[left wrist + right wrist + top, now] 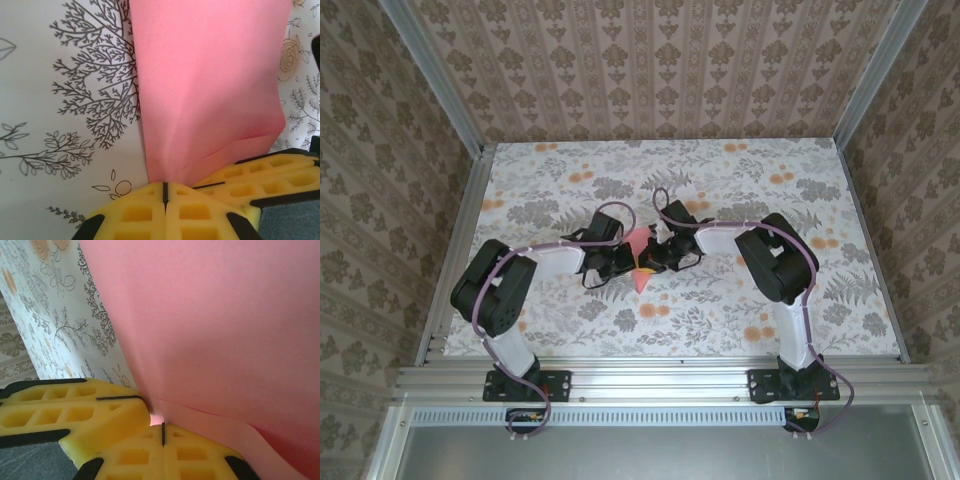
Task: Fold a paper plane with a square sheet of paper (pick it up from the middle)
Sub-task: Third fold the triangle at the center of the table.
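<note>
Mid-table (720, 190) -- L gripper (165, 186) and R gripper (163, 426) are both clamped tight on the pink sheet of paper (638, 245), side by side, fingertips nearly touching -- paper creased btwn them.

The paper (638, 245) is sitting near the middle of the table (740, 310), between the two grippers. The left gripper (165, 189) is pinching its edge from the left and the right gripper (163, 430) from the right. Their tips are touching side by side, and the paper is rising beyond them.
</note>
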You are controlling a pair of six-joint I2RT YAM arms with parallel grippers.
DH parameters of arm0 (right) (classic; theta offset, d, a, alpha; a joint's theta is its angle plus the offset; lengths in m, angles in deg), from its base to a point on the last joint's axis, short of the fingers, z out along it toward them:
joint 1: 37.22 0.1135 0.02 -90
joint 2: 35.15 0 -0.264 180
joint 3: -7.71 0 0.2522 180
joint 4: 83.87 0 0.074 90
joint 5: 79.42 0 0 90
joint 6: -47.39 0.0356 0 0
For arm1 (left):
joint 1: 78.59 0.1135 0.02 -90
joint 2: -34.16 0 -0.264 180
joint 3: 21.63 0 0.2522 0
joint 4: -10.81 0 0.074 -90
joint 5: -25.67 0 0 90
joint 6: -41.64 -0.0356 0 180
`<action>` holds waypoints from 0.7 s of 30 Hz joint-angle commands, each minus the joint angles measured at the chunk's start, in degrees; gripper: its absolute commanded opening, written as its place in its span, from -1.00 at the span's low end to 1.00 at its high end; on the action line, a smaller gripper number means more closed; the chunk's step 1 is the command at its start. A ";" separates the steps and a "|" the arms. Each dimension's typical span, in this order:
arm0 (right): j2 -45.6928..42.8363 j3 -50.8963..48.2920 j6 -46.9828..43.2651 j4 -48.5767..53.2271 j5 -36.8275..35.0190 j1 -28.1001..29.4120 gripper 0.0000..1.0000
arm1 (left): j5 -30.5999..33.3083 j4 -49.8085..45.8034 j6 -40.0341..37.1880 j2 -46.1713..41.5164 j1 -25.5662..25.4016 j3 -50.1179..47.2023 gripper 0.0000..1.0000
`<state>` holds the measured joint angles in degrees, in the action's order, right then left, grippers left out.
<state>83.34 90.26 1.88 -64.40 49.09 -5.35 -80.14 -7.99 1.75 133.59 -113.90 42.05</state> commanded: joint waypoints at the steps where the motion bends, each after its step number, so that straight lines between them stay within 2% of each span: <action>1: -3.14 -3.01 -1.67 -2.41 3.91 -0.33 -0.94 | 2.75 -5.35 -0.06 2.37 -0.70 0.78 -0.98; 8: -7.24 -9.21 -1.86 -8.66 9.61 -0.06 -0.91 | 4.67 -6.91 0.78 3.31 -1.76 0.54 -1.00; 21: -4.90 -9.82 -4.27 -7.97 9.27 1.85 -0.89 | 6.41 -7.97 1.53 3.31 -2.48 0.69 -1.00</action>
<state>77.62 80.97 -0.50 -71.72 56.54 -4.06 -76.45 -10.02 2.45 134.07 -115.71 43.40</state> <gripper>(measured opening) 0.054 0.047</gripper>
